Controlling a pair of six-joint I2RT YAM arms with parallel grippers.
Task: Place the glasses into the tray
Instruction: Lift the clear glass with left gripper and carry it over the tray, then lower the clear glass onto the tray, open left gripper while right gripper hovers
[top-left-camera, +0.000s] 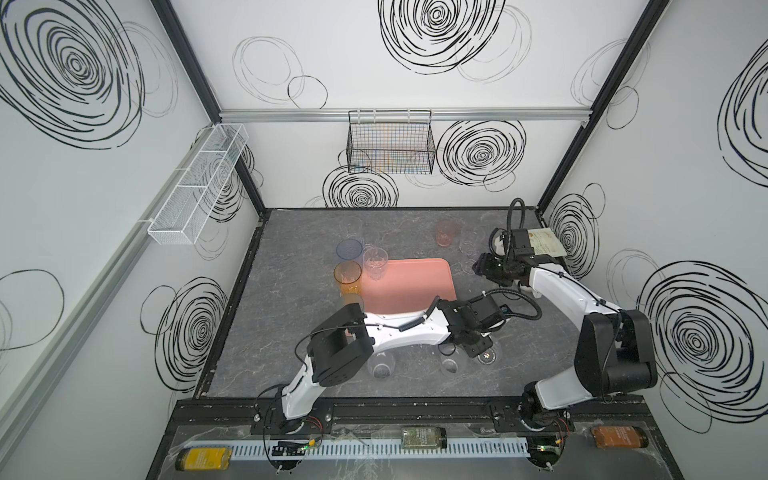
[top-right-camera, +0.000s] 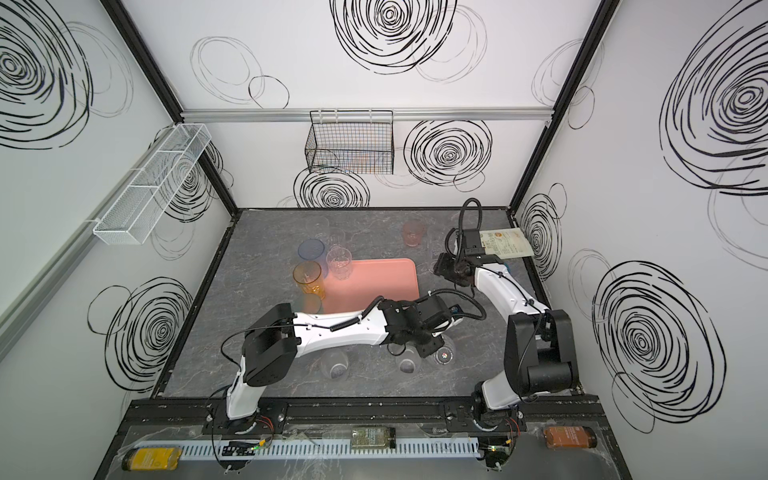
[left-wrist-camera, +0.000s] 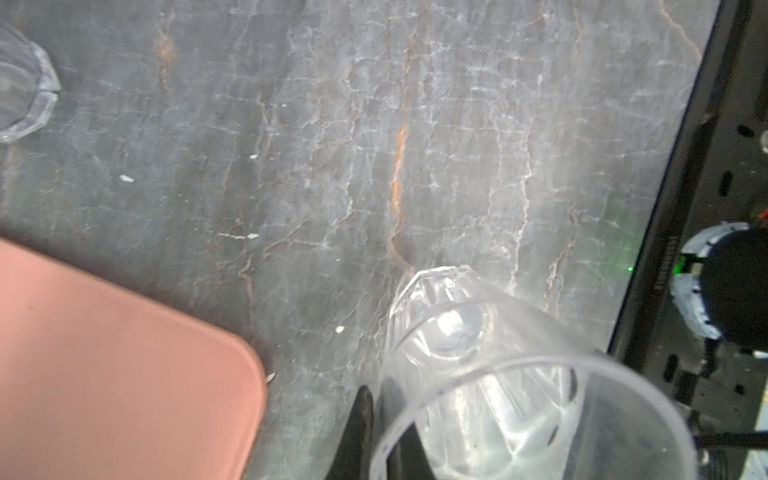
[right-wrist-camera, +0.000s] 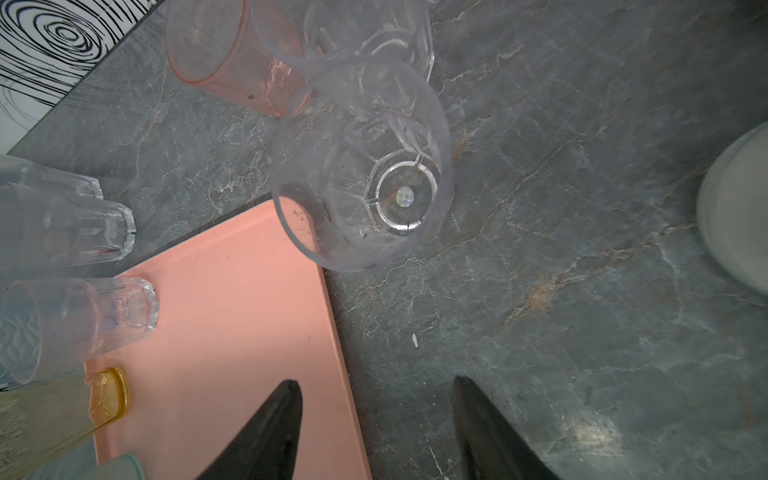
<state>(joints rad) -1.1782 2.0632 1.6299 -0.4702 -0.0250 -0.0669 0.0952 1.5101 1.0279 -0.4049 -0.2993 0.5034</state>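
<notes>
Standing in the far-left corner of the salmon tray (top-left-camera: 415, 286) is a clear glass (top-left-camera: 375, 266), with an amber glass (top-left-camera: 348, 277) at the tray's left edge and a pink glass (top-left-camera: 446, 235) on the table (top-left-camera: 291, 291) far right of it. Near-right of the tray, the left gripper (left-wrist-camera: 376, 415) is clamped on a clear tumbler (left-wrist-camera: 498, 365) at its rim. The right gripper (right-wrist-camera: 374, 380) hangs over the tray's right edge, jaws apart and empty. Labels on the jar (top-left-camera: 423, 437) at the scene's near edge are too small to read.

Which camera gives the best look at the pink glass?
The right wrist view: the pink glass is close and large, its tinted wall and rim plain, though the frame edge cuts it. In both top views it is small and faint. The left wrist view does not show it.
</notes>
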